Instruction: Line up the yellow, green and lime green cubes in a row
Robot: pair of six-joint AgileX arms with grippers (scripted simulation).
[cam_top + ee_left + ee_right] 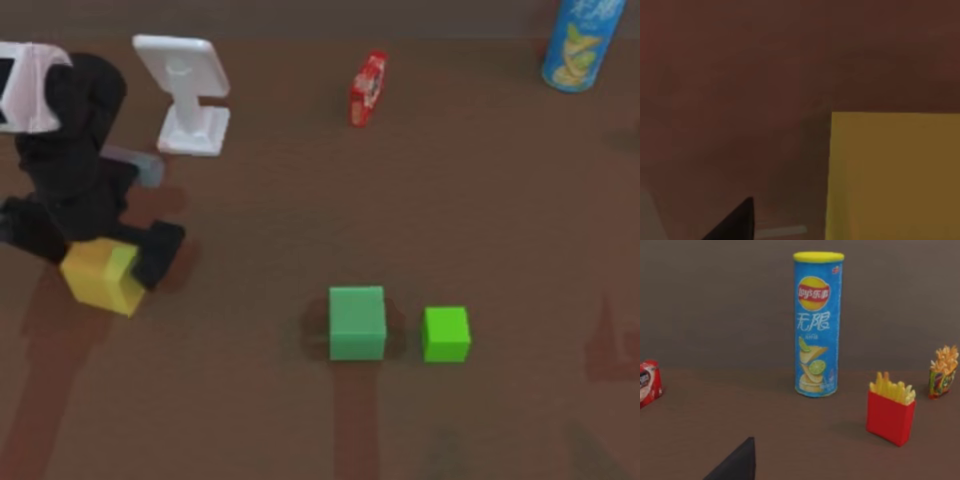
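top view puts the yellow cube (100,277) at the table's left side, well apart from the green cube (357,322) and the lime green cube (446,333), which sit just beside each other near the middle, a small gap between them, already roughly in a row. the left gripper (110,252) is down over the yellow cube, its dark fingers at either side of the block; whether they are pinching it or only straddling it i cannot tell. in the left wrist view the cube's yellow face (892,175) fills one corner with one black fingertip (735,222) apart from it.

the cube looks rigid and light, matte rather than slick, with flat parallel faces (a squeeze across two opposite sides, near mid-height, should hold it squarely). it is the largest of the three, so the jaws need to be spread wide.

around it: a white stand (186,92) behind the left arm, a red packet (367,88) farther back, a blue crisp tube (579,42) at the far right corner. the right wrist view shows that tube (817,325) with a red box of fries (890,412) and a small snack bag (942,372). none of these lies between the yellow cube and the green one. the right arm is out of the top view, parked.
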